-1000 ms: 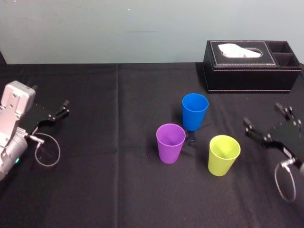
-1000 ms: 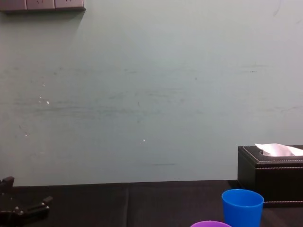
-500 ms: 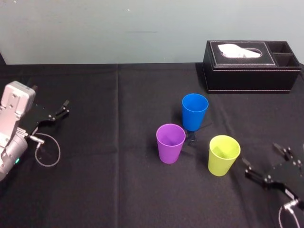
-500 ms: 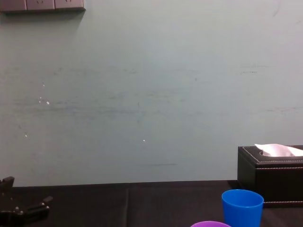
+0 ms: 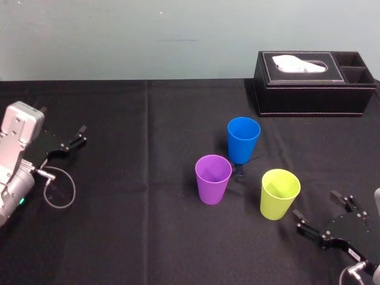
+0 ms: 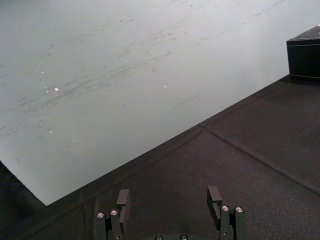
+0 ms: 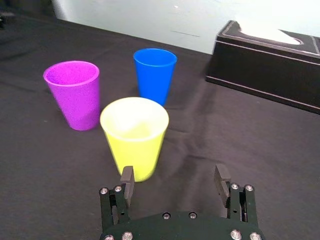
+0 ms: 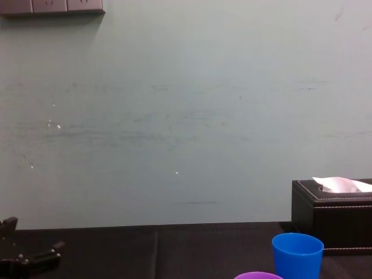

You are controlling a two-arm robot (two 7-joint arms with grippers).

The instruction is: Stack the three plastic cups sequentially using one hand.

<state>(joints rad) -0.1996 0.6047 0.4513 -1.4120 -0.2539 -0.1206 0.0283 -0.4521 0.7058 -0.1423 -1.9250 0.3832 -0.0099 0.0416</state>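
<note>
Three plastic cups stand upright and apart on the black cloth: blue (image 5: 243,139) farthest back, purple (image 5: 213,178) to its front left, yellow-green (image 5: 279,193) to its front right. My right gripper (image 5: 316,205) sits low just right of and nearer than the yellow-green cup, open and holding nothing. In the right wrist view its jaws (image 7: 173,176) point at the yellow-green cup (image 7: 135,136), short of touching it, with the purple cup (image 7: 74,94) and blue cup (image 7: 154,74) beyond. My left gripper (image 5: 81,135) rests open at the far left of the table, also seen as my left gripper (image 6: 168,195).
A black tissue box (image 5: 314,82) with a white tissue stands at the back right, behind the blue cup. A cable loop (image 5: 59,190) lies by the left arm. The pale wall runs along the table's far edge.
My right gripper has come nearer the front edge and leftward, ending close beside the yellow-green cup, still open. The cups and the left arm have not moved.
</note>
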